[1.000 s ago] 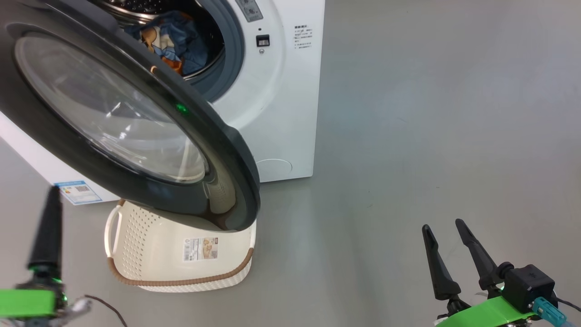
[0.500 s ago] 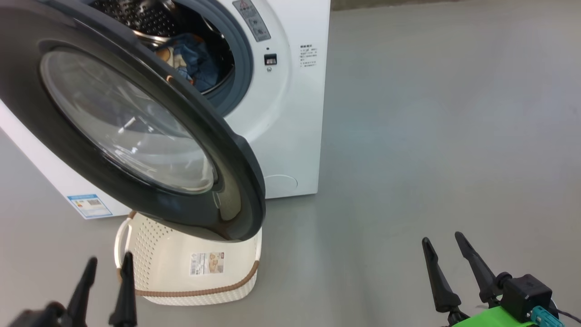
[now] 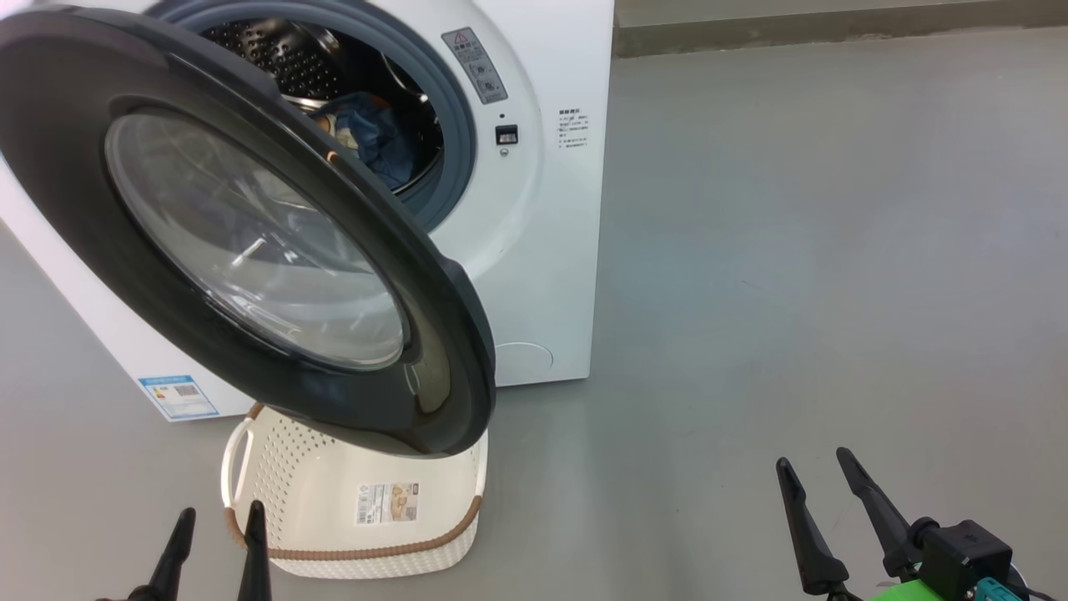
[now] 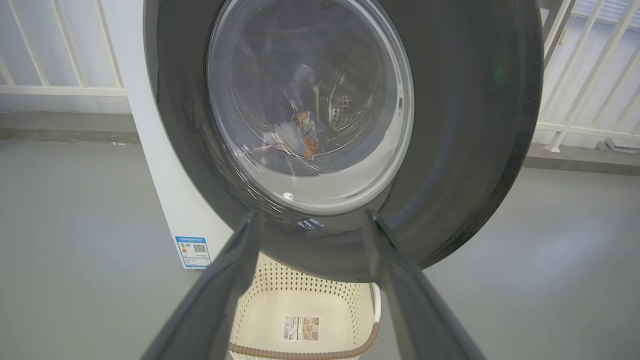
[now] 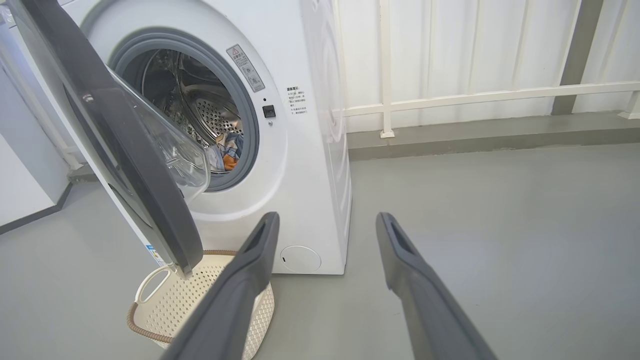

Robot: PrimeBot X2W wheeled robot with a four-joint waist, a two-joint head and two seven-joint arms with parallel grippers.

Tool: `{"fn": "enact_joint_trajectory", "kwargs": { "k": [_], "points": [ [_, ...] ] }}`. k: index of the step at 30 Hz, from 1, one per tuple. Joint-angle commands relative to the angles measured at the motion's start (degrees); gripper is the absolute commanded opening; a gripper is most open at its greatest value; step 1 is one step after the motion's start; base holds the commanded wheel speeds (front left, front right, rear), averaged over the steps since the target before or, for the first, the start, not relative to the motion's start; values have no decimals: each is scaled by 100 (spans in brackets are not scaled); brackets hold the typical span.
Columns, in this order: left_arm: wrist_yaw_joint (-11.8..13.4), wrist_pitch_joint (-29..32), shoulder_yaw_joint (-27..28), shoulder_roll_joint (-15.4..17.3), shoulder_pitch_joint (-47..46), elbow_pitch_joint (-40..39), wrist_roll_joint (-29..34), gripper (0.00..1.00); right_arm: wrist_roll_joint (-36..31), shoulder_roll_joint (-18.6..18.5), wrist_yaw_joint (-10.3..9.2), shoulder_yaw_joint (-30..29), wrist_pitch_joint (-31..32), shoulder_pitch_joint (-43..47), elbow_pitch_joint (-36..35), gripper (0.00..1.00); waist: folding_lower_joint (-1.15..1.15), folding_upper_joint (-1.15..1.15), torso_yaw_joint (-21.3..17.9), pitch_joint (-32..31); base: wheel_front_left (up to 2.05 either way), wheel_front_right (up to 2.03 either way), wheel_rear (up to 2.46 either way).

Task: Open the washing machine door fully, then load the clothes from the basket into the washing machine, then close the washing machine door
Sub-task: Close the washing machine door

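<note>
I read this as a bare laundry corner, possibly a test room: white front-loading washing machine (image 5: 320, 165) straight on smooth grey floor (image 5: 500, 210), perforated laundry basket (image 5: 175, 300) at its foot, white railing (image 5: 384, 65) behind.

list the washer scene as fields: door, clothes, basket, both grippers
door: washing machine door swung open, hanging over the basket
clothes: clothes inside the drum of the washing machine
basket: on the floor, no clothes in the part that shows
left gripper: jaws open, holding nothing
right gripper: jaws open, holding nothing
</note>
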Motion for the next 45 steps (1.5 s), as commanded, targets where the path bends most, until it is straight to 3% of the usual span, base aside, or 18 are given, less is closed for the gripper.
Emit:
{"fn": "enact_joint_trajectory", "kwargs": {
  "k": [1,18,19,20,21,33,45],
  "points": [
    [52,-70,170,102,-107,-44,60,100,-110,-28,35,117,12,-36,-174,100,0,0,-5,-4,0,0,0],
    [151,-150,83,103,-161,0,109,100,-119,-28,35,79,28,-26,-184,100,0,0,-8,8,0,0,0],
    [154,-152,75,105,-164,1,113,100,-116,-28,35,79,33,-26,-182,45,0,0,-6,9,0,0,0],
    [160,-156,69,110,-168,1,122,100,-109,-28,35,82,37,-27,-180,18,0,0,-4,12,0,0,0],
    [164,-151,61,109,-168,5,119,100,-92,-28,35,86,50,-28,-169,0,0,0,-3,16,0,0,0],
    [216,-229,-33,114,-248,-72,179,100,-68,-28,35,59,45,-152,-104,0,0,0,118,158,0,0,0],
    [187,-280,-233,57,-467,-83,231,100,-92,-172,35,10,28,-840,528,0,0,0,710,226,0,0,0]
  ]
}}
